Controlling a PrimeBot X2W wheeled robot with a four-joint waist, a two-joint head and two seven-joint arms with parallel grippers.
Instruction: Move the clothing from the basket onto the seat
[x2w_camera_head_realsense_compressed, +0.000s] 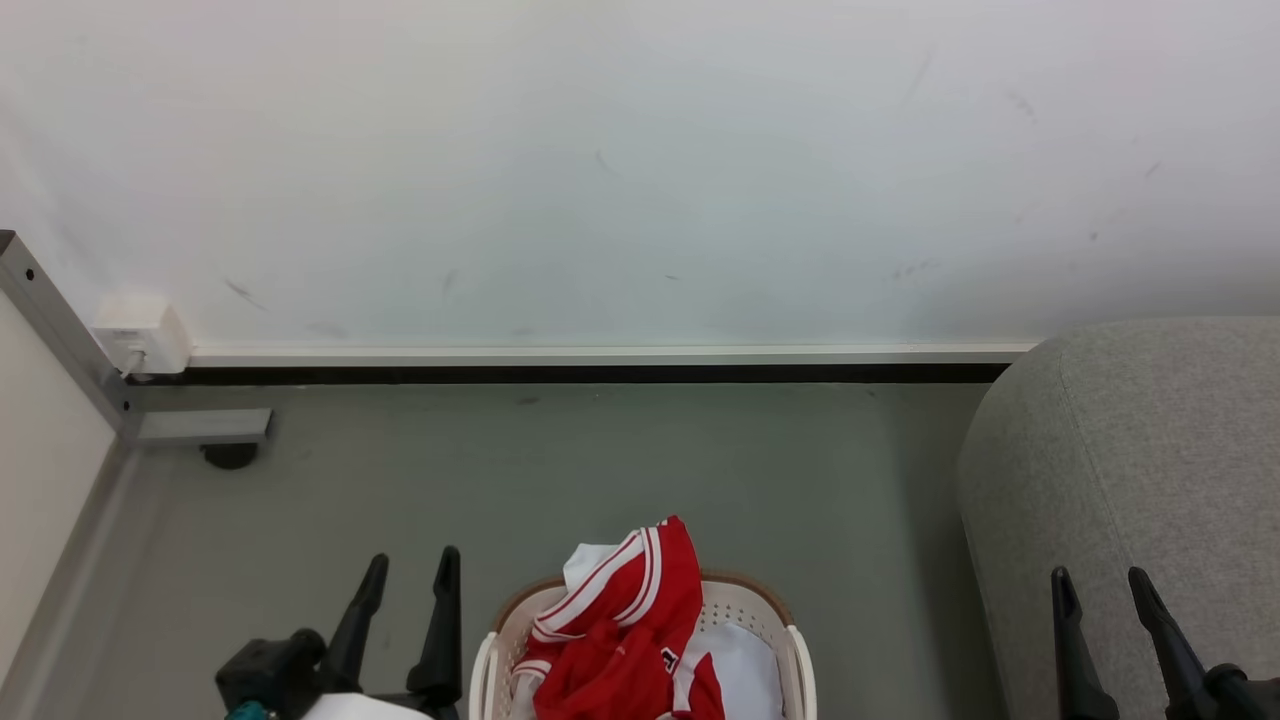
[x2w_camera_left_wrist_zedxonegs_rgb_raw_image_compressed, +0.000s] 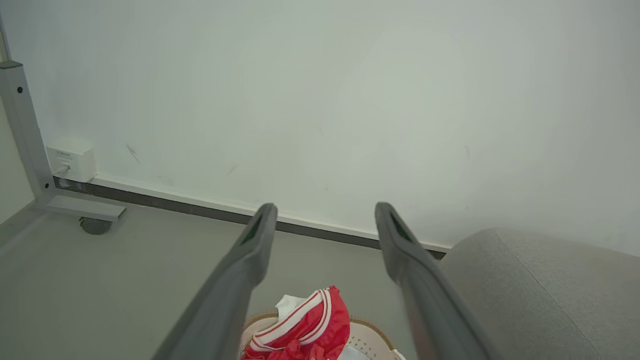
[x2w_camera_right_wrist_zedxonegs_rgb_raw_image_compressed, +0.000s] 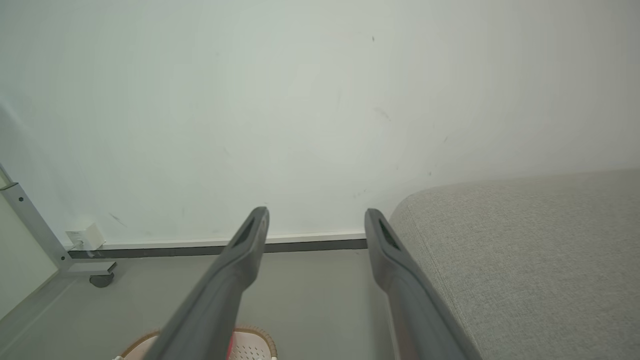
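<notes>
**Both arms low and level, claws spread, clothing in the basket**

The left gripper sits at the lower left of the head view, just left of the basket and over the grey floor. Its two dark fingers point toward the white wall and stand well apart, with nothing between them. The right gripper is at the lower right, in front of the seat. Its fingers also point toward the wall and are spread, gripping nothing (each wrist view shows bare wall and floor through the gap).

The clothing lies heaped in the basket, a striped red fold rising above the far rim. A white cloth lies beside it inside. The basket stands on the floor between the two grippers, with the seat to its right and apart from it. Neither gripper touches the clothing or the basket.
</notes>
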